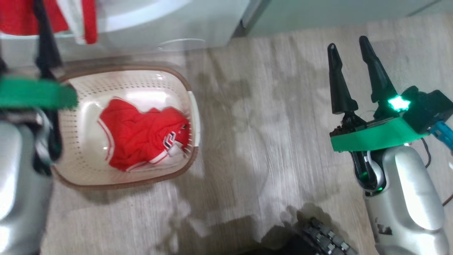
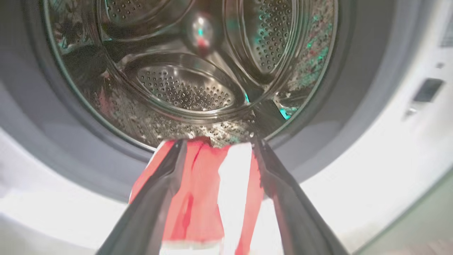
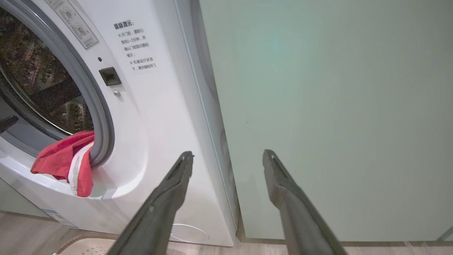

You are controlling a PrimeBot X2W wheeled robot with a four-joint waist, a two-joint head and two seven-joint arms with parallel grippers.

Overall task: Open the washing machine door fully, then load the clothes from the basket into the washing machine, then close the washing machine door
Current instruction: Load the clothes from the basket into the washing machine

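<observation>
Draped jersey: 1 red jersey [image 3: 62, 161] hangs over the grey gasket [image 3: 103, 124] of the washing machine [image 3: 152, 141], half in, half out. We judge it needs pushing deeper.
Basket: a 2nd jersey [image 1: 141, 141] waits in the basket [image 1: 124, 68].
Left gripper [image 2: 218, 143]: at the drum mouth, jaws spread wide, gripping nothing; the cloth lies loose between them.
Right gripper [image 3: 228, 153]: parked aside, jaws wide and empty, facing the green cabinet [image 3: 318, 106].

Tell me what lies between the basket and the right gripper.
Bare wooden floor, seen in the head view: nothing stands between the basket and the right gripper.
</observation>
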